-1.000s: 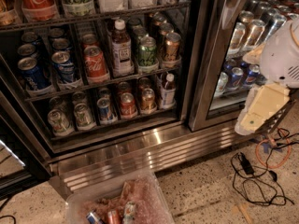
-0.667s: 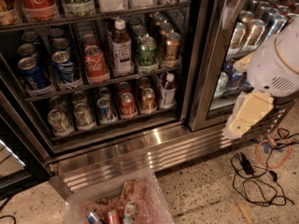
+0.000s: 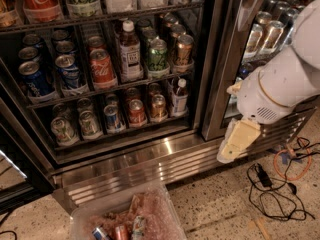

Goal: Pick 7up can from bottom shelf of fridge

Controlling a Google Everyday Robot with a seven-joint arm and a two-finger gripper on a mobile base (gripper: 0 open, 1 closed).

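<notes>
The fridge (image 3: 150,160) fills the upper left, with its ribbed steel base panel below the racks. On the bottom shelf (image 3: 120,134), two pale silvery-green 7up cans (image 3: 63,129) stand at the left end in clear trays, a second one (image 3: 89,123) right beside the first. To their right stand a blue can, a red can, a gold can and a small bottle. My gripper (image 3: 236,143), cream-coloured, hangs below the white arm at the right, in front of the door frame. It is level with the base panel and far right of the 7up cans.
The middle rack holds Pepsi cans (image 3: 32,77), a Coca-Cola can (image 3: 102,67), a bottle and a darker green can (image 3: 157,54). A clear plastic bin (image 3: 98,210) with several cans sits on the floor below. Black and orange cables (image 3: 278,186) lie at the right. A second cooler section (image 3: 265,31) stands behind the arm.
The arm and gripper have swung left and slightly down, from the right edge of the view towards the fridge's door frame. The cans have not moved.
</notes>
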